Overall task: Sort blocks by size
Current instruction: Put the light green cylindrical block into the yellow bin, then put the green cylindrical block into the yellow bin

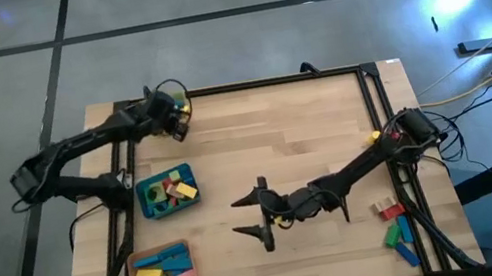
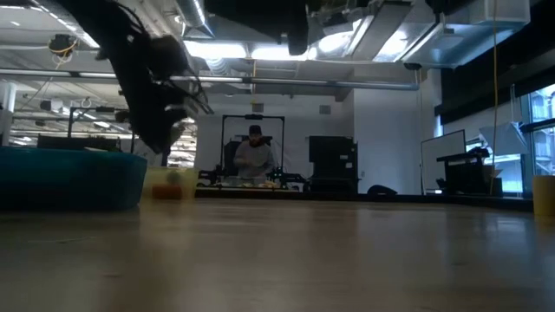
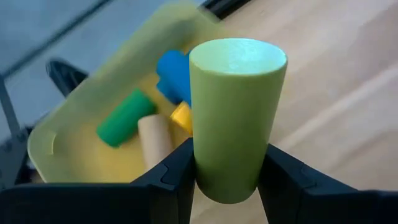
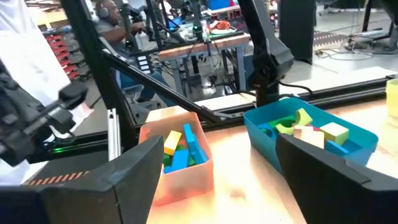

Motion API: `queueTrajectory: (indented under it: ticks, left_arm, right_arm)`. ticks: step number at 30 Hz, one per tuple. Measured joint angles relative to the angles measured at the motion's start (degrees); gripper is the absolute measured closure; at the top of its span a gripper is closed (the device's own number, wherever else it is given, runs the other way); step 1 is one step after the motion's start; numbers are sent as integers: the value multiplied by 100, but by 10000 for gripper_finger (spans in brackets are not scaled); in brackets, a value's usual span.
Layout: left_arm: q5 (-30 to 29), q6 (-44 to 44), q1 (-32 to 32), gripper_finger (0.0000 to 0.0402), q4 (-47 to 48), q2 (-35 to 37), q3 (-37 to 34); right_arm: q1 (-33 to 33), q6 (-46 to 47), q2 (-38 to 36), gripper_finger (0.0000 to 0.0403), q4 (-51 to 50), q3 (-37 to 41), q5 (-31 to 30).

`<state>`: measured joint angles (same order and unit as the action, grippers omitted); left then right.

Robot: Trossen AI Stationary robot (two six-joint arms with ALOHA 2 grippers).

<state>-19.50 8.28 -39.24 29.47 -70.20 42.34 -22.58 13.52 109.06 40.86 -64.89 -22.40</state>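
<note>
Blocks sit in several places on the pale wooden plank surface (image 1: pixel 268 144). My left hand (image 3: pixel 227 177) is clamped on one of them — a smooth, matte light-green cylinder (image 3: pixel 235 118), held upright between the two dark fingers at the far left corner of the surface, over a shallow yellow tray (image 3: pixel 74 130). In that tray I can see a darker green cylinder (image 3: pixel 122 118), a beige cylinder (image 3: pixel 155 138), a blue block (image 3: pixel 174 74) and a small yellow piece (image 3: pixel 182 117), all lying loose on the glossy plastic floor.

Nearer along the left edge, a blue tray (image 1: pixel 167 194) holds a jumble of yellow, green, pink and red pieces, and an orange tray (image 1: pixel 161 269) holds long flat bars, mostly blue and yellow. A few red, green and blue blocks (image 1: pixel 396 228) lie loose on the wood near the right corner; from overhead their shapes are hard to make out, probably short bars.

My right hand (image 1: pixel 261 213) hangs over the bare middle of the surface with its fingers spread wide, holding nothing.
</note>
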Motion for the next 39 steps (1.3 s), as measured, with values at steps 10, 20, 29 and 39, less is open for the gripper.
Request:
queueTrajectory:
  ticks: [10, 20, 29, 39]
  left_arm:
    - [273, 350, -816, 275, -19, -944, 469]
    - [416, 355, -1225, 274, 4, -1349, 470]
    - [449, 178, -1225, 274, -6, -1352, 470]
    - [449, 60, -1225, 189, -19, -1352, 470]
  right_arm:
    - [21, 168, 0, 94, -103, 0, 11]
    - [19, 168, 0, 94, -122, 0, 13]
    - [19, 168, 0, 94, -177, 0, 16]
    - [19, 168, 0, 94, -177, 0, 16]
